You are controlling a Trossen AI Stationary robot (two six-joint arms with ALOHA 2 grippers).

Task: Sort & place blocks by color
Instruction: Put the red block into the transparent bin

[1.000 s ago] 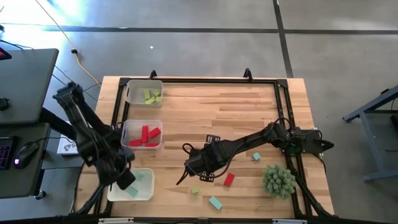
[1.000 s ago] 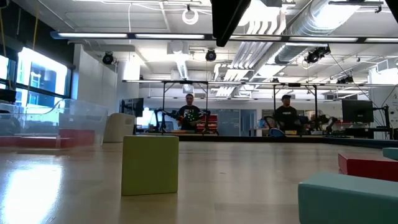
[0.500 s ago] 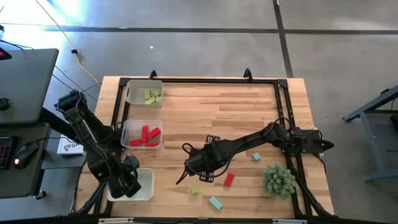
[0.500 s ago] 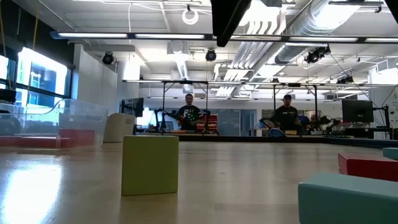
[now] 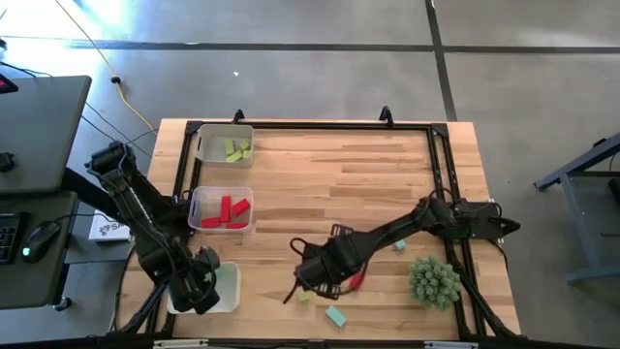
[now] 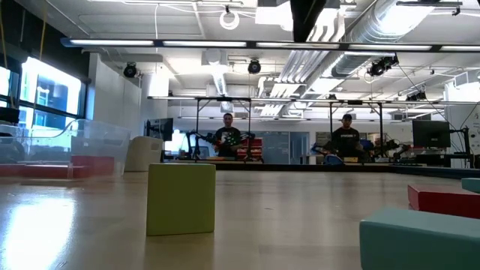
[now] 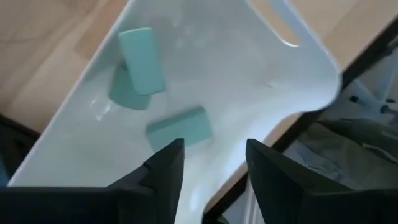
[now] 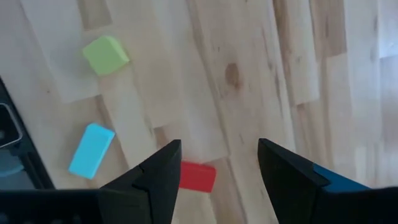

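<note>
Three bins stand along the table's left side. The far bin (image 5: 225,145) holds yellow-green blocks, the middle bin (image 5: 222,209) red blocks, and the near bin (image 7: 205,68) three teal blocks (image 7: 142,53). My left gripper (image 7: 214,165) hangs open over the near bin, with nothing between its fingers. My right gripper (image 8: 217,162) hovers open above the table near its front edge. Under and around it lie a red block (image 8: 198,177), a yellow-green cube (image 8: 106,55) and a teal bar (image 8: 91,149). Another teal cube (image 5: 399,245) lies farther right.
A spiky green plant ball (image 5: 433,281) sits at the near right corner. A black frame (image 5: 441,174) runs around the tabletop's edges. In the low view the yellow-green cube (image 6: 181,199) stands close in front, with people far behind in the room.
My right gripper has moved toward the table's near edge and a little to the right, and now stands over the red block. My left gripper has shifted slightly toward the near edge above the near bin.
</note>
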